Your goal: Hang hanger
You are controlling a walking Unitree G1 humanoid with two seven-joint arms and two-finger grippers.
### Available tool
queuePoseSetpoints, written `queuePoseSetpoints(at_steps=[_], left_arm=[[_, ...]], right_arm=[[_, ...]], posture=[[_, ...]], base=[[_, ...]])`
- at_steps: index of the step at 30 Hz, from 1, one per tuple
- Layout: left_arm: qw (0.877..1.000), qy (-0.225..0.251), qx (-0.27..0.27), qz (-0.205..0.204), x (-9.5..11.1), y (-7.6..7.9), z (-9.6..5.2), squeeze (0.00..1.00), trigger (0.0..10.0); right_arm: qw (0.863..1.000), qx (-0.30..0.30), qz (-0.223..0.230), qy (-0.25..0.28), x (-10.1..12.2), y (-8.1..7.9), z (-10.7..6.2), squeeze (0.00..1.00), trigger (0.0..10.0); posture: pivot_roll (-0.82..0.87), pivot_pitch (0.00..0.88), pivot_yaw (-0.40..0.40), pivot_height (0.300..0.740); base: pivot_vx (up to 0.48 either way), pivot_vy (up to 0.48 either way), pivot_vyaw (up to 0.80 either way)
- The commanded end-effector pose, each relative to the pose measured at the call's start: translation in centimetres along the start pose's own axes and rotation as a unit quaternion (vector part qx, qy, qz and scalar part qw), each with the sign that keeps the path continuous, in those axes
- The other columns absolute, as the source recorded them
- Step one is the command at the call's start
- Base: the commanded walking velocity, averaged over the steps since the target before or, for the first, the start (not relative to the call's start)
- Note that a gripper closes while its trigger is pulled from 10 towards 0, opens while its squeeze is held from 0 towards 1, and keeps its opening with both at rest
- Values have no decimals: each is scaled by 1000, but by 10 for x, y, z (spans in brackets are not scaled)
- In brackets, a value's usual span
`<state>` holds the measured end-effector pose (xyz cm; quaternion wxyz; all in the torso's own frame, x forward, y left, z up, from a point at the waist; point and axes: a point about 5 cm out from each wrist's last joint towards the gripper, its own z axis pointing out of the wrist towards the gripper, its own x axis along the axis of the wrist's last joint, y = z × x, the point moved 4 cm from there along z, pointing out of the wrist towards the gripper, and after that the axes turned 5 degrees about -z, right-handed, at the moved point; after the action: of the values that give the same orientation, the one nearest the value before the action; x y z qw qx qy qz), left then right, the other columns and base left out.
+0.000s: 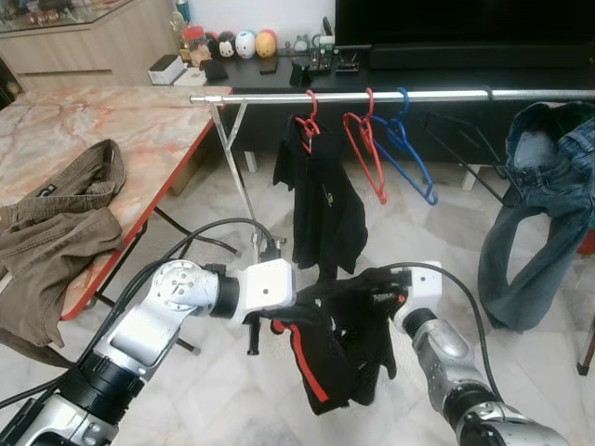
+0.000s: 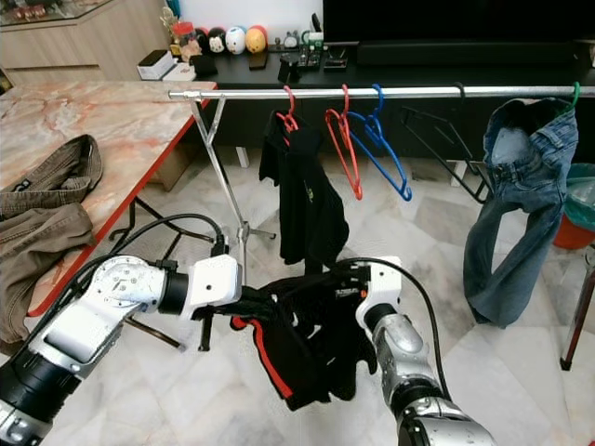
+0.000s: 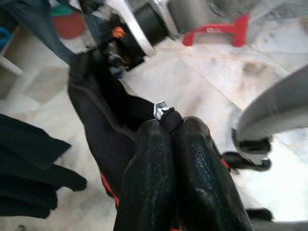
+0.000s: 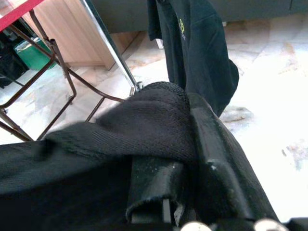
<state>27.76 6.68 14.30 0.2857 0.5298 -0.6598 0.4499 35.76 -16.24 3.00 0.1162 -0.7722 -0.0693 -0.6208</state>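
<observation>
A black garment point(image 1: 339, 358) with a red strip along one edge hangs low between my two grippers, in front of the clothes rail point(image 1: 446, 95). My left gripper point(image 3: 172, 125) is shut on a fold of it, and a small silver metal piece sticks out at the fingertips. From the other side my right gripper point(image 1: 376, 290) is shut on the garment's top, with the cloth draped over its fingers point(image 4: 211, 144). On the rail hang an empty red hanger point(image 1: 367, 153), a blue hanger point(image 1: 409, 158), and a red hanger carrying a black shirt point(image 1: 321, 204).
A black hanger point(image 1: 465, 139) and blue jeans point(image 1: 539, 204) hang further right on the rail. To my left is a marble-topped table point(image 1: 112, 130) with brown trousers point(image 1: 56, 223) over its red edge. White tiled floor lies below the rail.
</observation>
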Motion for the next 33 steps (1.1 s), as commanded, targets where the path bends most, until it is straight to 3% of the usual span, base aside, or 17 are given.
queuePoseSetpoints(at_steps=[1,17,18,19,22,23,24,25,33], left_arm=[[1000,14,-12,3,5,4,-1,0,10000],[999,40,-13,14,17,-1,-1,0,10000],[999,41,-12,14,18,-1,-1,0,10000],[999,42,-12,13,18,-1,-1,0,10000],[999,43,-14,13,18,-1,-1,0,10000],[999,46,-14,13,20,-1,-1,0,10000],[999,46,-14,13,20,-1,-1,0,10000],[999,48,-15,13,21,-1,-1,0,10000],[998,55,-20,13,25,-1,-3,0,10000]], right_arm=[[1000,4,6,3,-2,-3,-1,0,0],[999,49,21,-6,-11,-16,-3,0,0],[998,50,21,-5,-11,-16,-3,0,4353],[998,52,21,-5,-10,-17,-3,0,10000],[998,60,24,-6,-11,-20,-3,0,10000],[998,63,27,-2,-10,-20,-3,0,2314],[998,63,27,-2,-10,-20,-3,0,2314],[997,68,34,1,-10,-21,-3,0,0],[996,80,43,4,-8,-20,-4,0,0]], posture=[[169,28,96,740],[167,30,96,740],[167,30,96,740],[167,30,96,740],[167,30,96,740],[167,33,97,740],[167,33,97,740],[167,33,97,740],[170,36,95,740]], base=[[0,0,0],[0,0,0],[0,0,0],[0,0,0],[0,0,0],[0,0,0],[0,0,0],[0,0,0],[0,0,0]])
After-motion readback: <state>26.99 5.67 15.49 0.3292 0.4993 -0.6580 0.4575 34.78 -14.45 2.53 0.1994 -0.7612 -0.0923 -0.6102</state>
